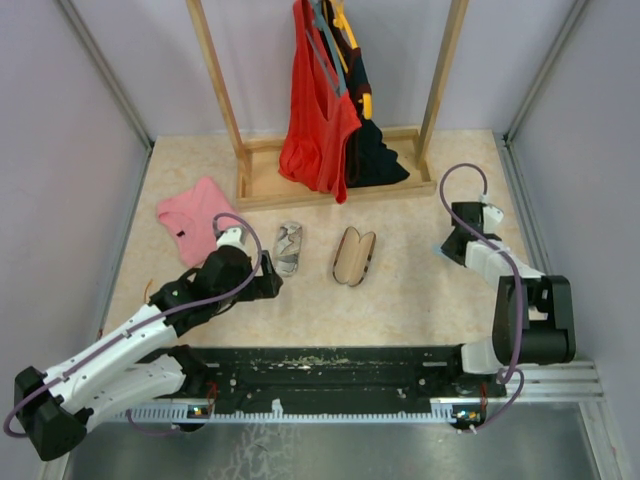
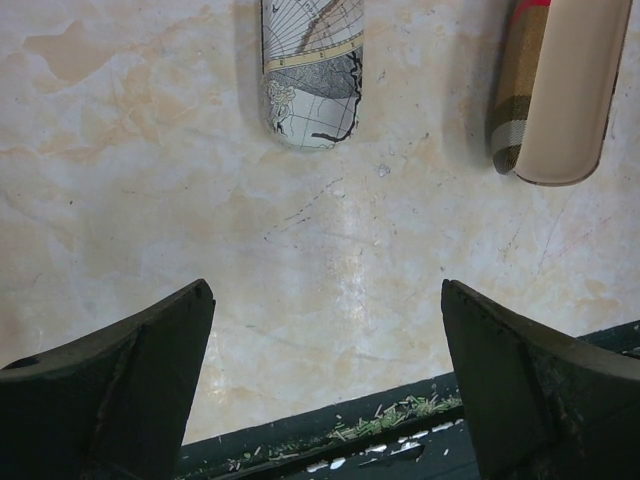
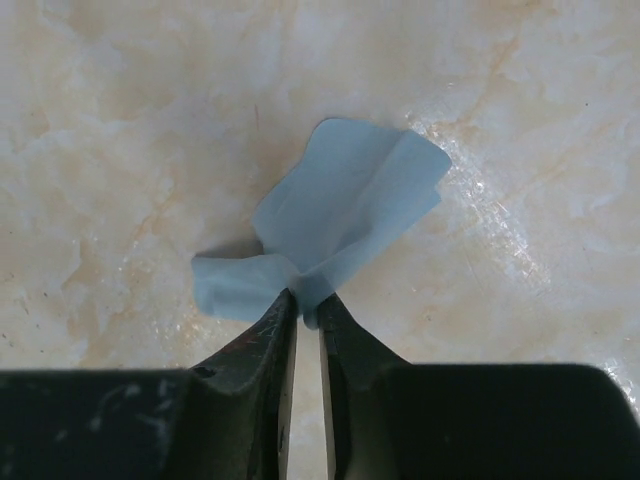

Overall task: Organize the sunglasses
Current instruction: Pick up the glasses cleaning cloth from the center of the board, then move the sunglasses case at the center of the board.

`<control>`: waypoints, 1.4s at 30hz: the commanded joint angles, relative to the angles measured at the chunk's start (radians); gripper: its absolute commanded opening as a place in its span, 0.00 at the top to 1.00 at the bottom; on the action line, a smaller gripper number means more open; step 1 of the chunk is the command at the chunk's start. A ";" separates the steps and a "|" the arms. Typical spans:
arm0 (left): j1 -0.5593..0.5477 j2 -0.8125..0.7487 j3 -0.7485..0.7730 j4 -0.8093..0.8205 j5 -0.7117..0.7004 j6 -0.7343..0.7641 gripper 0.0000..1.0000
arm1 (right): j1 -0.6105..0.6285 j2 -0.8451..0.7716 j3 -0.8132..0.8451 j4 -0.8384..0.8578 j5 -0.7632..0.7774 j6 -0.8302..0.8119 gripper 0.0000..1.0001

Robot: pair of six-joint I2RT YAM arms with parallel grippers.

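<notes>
A pale marbled surface (image 1: pixel 420 290) fills the middle of the overhead view, closed in by plain lilac walls (image 1: pixel 60 120) on the left, right and far side. A black rail (image 1: pixel 330 365) runs along the lower edge, with both arm bases on it.

At the top centre stands a wooden rack (image 1: pixel 440 80). A red top (image 1: pixel 315 120) and a dark garment (image 1: pixel 375 155) hang from it, down to its base. A pink garment (image 1: pixel 195 215) lies crumpled at the left of the surface.

The left arm (image 1: pixel 130 350) reaches from the lower left corner towards the centre. The right arm (image 1: pixel 520 300) bends up along the right side.

Two glasses cases lie side by side in the middle, apart from each other. One is a closed case with a map print (image 1: pixel 288 248). To its right is an open brown case (image 1: pixel 353 257) showing a beige lining.

The left hand (image 2: pixel 327 290) hangs over bare surface just below the map case, its fingers spread wide apart and holding nothing.

The right hand (image 3: pixel 307 298) has its fingers pressed almost together, clamped on the edge of a light blue cloth (image 3: pixel 350 200), which is creased and bunched at the pinch.

Where the sunglasses are I cannot tell from these views.
</notes>
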 commanded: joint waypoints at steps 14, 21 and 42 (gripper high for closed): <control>-0.003 0.071 -0.018 0.109 0.181 0.047 0.07 | -0.008 -0.330 0.062 -0.068 -0.088 -0.067 1.00; -0.031 0.082 -0.022 0.126 0.180 0.051 0.08 | 0.139 -0.418 0.160 -0.200 -0.195 -0.157 1.00; -0.030 -0.039 -0.042 0.102 0.004 0.014 0.09 | 0.990 -0.482 0.047 0.006 -0.634 -0.244 1.00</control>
